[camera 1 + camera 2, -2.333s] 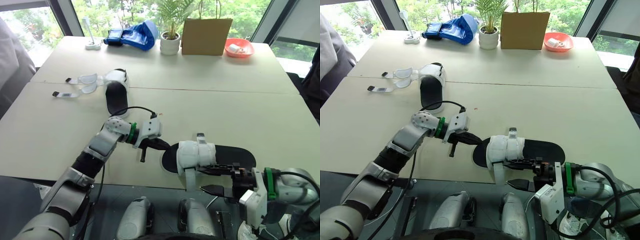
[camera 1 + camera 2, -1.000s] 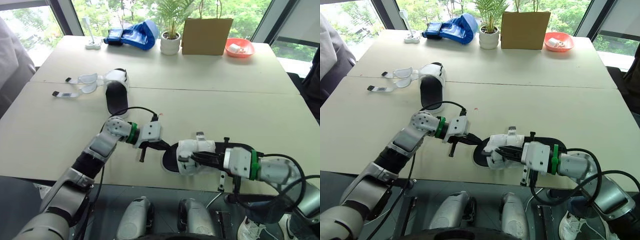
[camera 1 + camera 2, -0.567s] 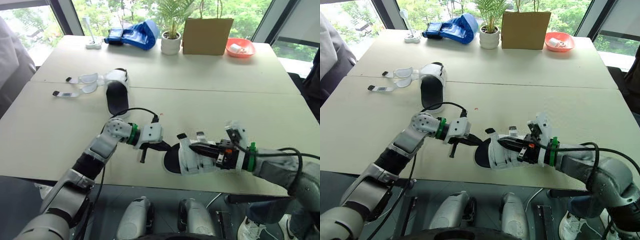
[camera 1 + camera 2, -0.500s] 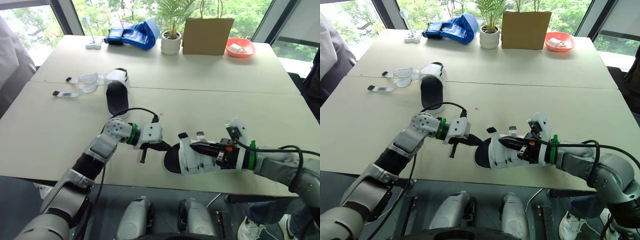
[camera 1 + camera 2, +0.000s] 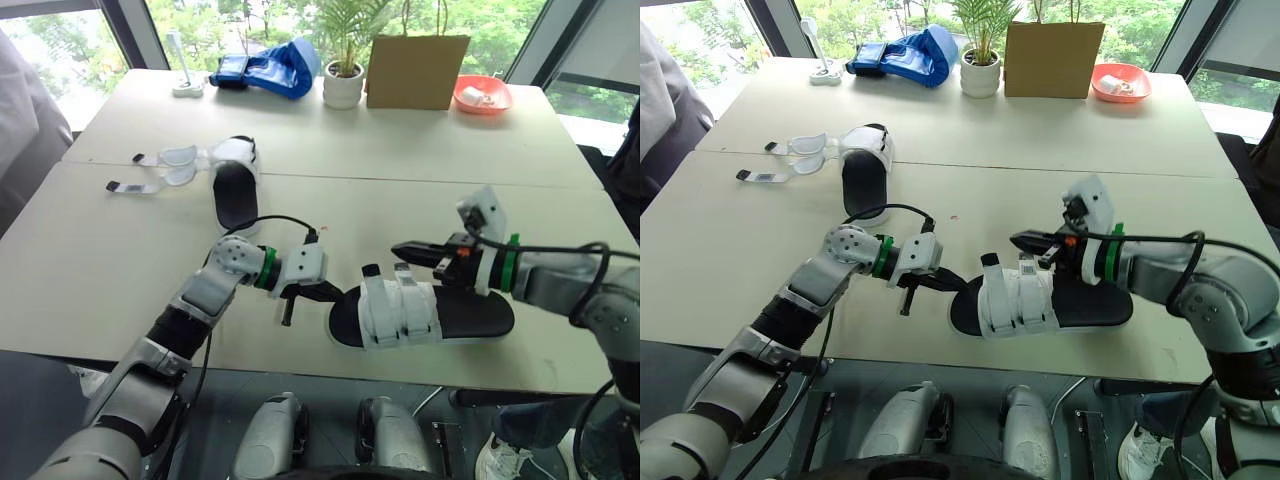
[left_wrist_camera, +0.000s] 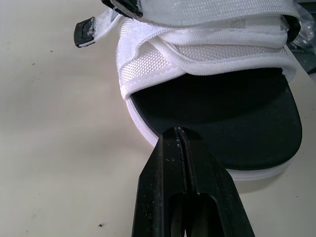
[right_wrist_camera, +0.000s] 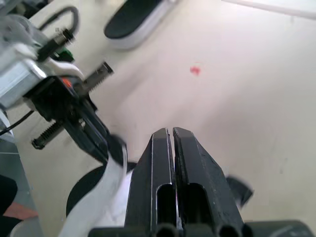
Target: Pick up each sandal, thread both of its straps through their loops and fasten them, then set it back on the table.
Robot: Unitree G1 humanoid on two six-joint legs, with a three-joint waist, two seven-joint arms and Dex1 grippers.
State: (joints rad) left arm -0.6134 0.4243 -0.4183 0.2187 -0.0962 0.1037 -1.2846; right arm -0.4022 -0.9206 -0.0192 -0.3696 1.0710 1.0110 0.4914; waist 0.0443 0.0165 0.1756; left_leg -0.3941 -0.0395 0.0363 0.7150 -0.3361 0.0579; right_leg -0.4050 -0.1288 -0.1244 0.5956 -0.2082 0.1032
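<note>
The near sandal (image 5: 470, 312), black-soled with two white straps (image 5: 400, 312) lying across its front, rests flat by the table's front edge. My left gripper (image 5: 337, 293) is shut, and its tips touch the white rim of the sandal's toe (image 6: 148, 140). My right gripper (image 5: 398, 246) is shut on nothing and hovers just behind the straps, pointing left. The second sandal (image 5: 232, 190) lies further back on the left, with its white straps (image 5: 160, 170) spread open on the table.
Along the far edge stand a blue boxing glove, a potted plant (image 5: 343, 82), a brown paper bag (image 5: 416, 72) and a red bowl (image 5: 483, 95). A person's sleeve (image 5: 20, 130) shows at the left. The table's front edge (image 5: 300, 360) runs just below the near sandal.
My right gripper has lifted off the near sandal's straps and drawn back above the table behind it. The sandal now lies flat. My left gripper has stayed at the toe.
</note>
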